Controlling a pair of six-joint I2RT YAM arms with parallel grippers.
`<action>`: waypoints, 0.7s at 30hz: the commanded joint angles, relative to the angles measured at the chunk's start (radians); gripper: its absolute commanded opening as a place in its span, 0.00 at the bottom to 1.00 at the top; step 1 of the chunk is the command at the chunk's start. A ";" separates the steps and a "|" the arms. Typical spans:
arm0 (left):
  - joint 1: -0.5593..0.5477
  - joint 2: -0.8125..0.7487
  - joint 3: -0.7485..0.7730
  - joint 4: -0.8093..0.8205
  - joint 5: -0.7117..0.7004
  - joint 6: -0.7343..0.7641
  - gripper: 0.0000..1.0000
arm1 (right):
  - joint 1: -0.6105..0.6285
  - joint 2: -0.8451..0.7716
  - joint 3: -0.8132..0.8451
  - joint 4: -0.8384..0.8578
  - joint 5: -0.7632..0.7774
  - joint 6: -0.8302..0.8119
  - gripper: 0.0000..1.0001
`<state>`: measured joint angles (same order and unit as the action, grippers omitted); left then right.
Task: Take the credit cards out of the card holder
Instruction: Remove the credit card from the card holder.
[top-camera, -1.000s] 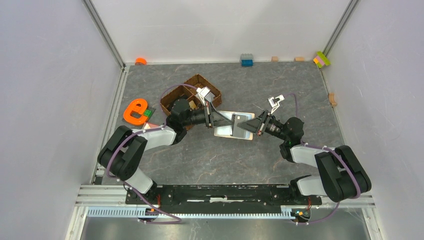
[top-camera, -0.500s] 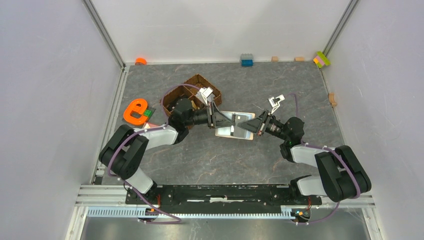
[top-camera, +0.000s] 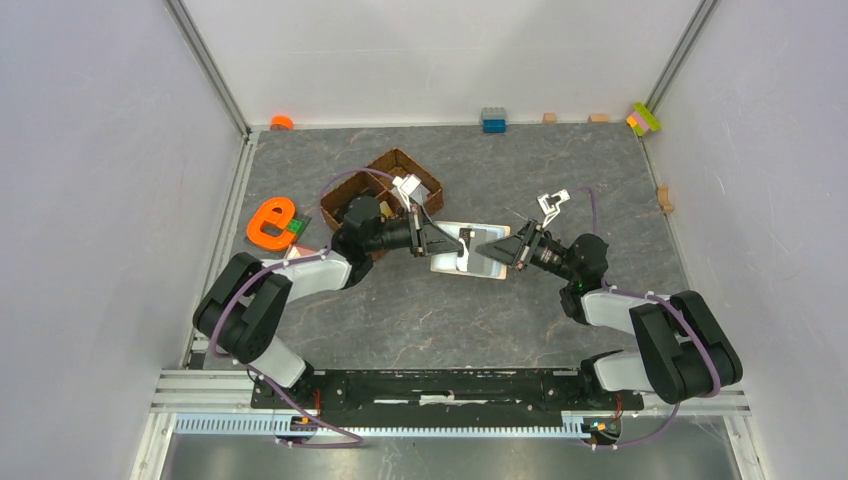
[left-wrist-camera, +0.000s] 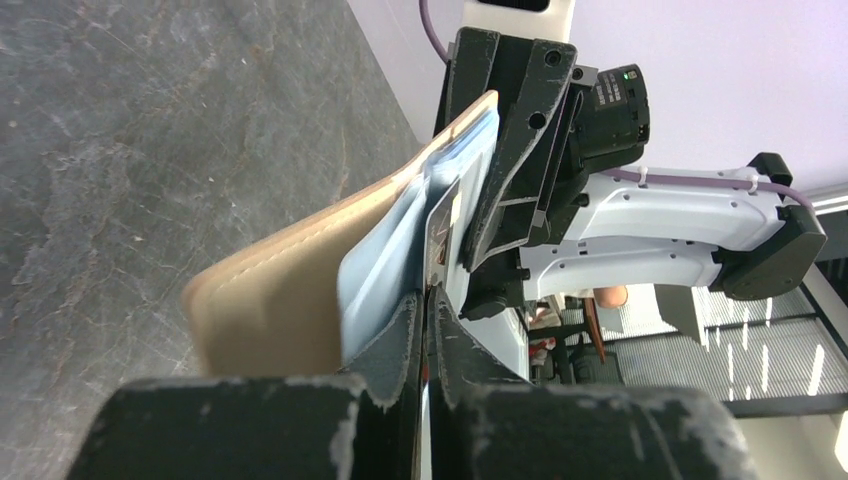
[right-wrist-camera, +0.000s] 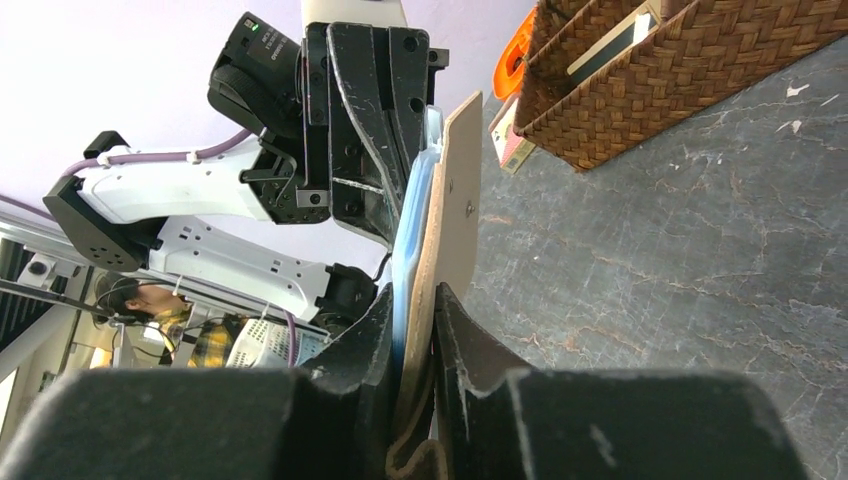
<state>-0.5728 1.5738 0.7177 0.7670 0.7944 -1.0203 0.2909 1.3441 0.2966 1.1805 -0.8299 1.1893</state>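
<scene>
Left gripper (left-wrist-camera: 424, 302) closed, apparently pinching card (left-wrist-camera: 441, 222); right gripper (right-wrist-camera: 415, 298) clamps card holder (right-wrist-camera: 457, 200).

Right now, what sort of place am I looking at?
Probably a robotics lab test cell: left arm and right arm bolted to a metal rail, white walls boxing in a grey table, toy blocks along its back edge.
</scene>
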 joint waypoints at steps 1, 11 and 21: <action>0.040 -0.025 -0.038 0.045 -0.045 -0.024 0.02 | -0.007 -0.017 0.005 0.078 0.004 0.004 0.18; 0.042 -0.001 -0.040 0.108 -0.022 -0.058 0.03 | -0.020 -0.021 -0.006 0.065 0.015 -0.003 0.04; 0.028 0.016 -0.026 0.116 -0.009 -0.069 0.07 | -0.016 -0.016 -0.006 0.071 0.014 -0.006 0.19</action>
<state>-0.5411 1.5791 0.6739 0.8482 0.7883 -1.0657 0.2722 1.3434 0.2874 1.1805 -0.8074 1.1877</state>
